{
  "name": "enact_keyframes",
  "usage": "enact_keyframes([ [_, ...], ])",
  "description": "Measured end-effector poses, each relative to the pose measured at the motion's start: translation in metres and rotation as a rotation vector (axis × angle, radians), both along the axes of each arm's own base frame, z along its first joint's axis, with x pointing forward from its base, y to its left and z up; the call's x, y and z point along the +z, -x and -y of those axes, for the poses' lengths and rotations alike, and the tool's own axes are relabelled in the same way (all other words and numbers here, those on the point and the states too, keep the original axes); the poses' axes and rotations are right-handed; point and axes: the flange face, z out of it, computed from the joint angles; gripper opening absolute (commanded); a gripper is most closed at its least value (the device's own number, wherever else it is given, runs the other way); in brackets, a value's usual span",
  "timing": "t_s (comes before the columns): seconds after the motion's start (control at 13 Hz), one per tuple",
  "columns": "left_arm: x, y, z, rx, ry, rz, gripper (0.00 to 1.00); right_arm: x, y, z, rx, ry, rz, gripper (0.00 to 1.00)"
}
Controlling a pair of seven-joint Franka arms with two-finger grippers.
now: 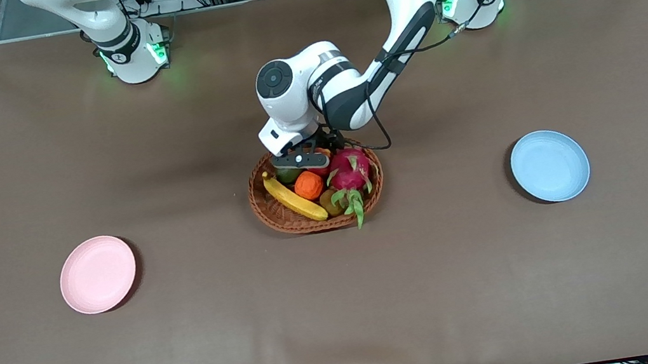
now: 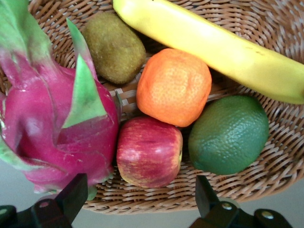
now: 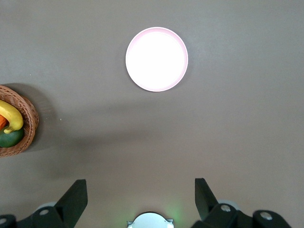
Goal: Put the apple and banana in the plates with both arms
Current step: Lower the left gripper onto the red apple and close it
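The pink plate [image 1: 97, 274] lies lowest in the front view, in the lower left part of the frame, toward the right arm's end of the table [image 1: 343, 307]. Bare brown cloth surrounds it on all sides. The blue plate [image 1: 549, 165] sits in the right part of the frame, toward the left arm's end, also with open cloth around it. Both plates hold nothing.

The wicker basket [image 1: 277, 214] stands at frame centre, well apart from the 2 plates. Inside it, the banana [image 1: 294, 197] lies along the rim on the side toward the right arm's end, touching the orange fruit [image 1: 308, 185]. The apple [image 2: 149, 152] rests between the dragon fruit [image 1: 351, 168] and a green fruit [image 2: 229, 134], touching the orange fruit.

The left gripper [image 2: 137, 204] hangs over the apple, fingers spread and grasping nothing. The right gripper [image 3: 137, 202] waits high over bare cloth, fingers released, with the pink plate in its view.

No readable writing appears on any item.
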Motion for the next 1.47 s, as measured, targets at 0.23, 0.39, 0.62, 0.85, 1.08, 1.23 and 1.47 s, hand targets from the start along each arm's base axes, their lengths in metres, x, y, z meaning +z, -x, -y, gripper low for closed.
enact_keyframes([
  [0.23, -0.001, 0.009, 0.005, 0.015, -0.010, -0.001, 0.99, -0.001, -0.001, 0.000, 0.000, 0.000, -0.002, 1.00],
  [0.39, -0.006, 0.013, 0.005, 0.012, -0.021, -0.006, 0.92, -0.004, -0.002, -0.001, 0.001, 0.000, -0.007, 1.00],
  [0.62, -0.011, 0.008, 0.001, 0.016, -0.032, -0.003, 0.92, -0.008, -0.006, -0.007, 0.015, -0.001, -0.014, 1.00],
  [0.85, -0.016, 0.008, 0.000, 0.017, -0.038, -0.008, 0.85, -0.011, -0.009, -0.019, 0.037, -0.001, -0.019, 1.00],
  [1.08, -0.021, 0.009, -0.001, 0.016, -0.043, -0.015, 0.78, -0.011, -0.010, -0.023, 0.044, -0.001, -0.021, 1.00],
  [1.23, -0.022, 0.009, -0.001, 0.016, -0.044, -0.016, 0.77, -0.011, -0.010, -0.022, 0.042, -0.001, -0.021, 1.00],
  [1.47, -0.024, 0.009, 0.000, 0.015, -0.040, -0.016, 0.77, -0.008, -0.009, -0.019, 0.037, 0.001, -0.011, 1.00],
])
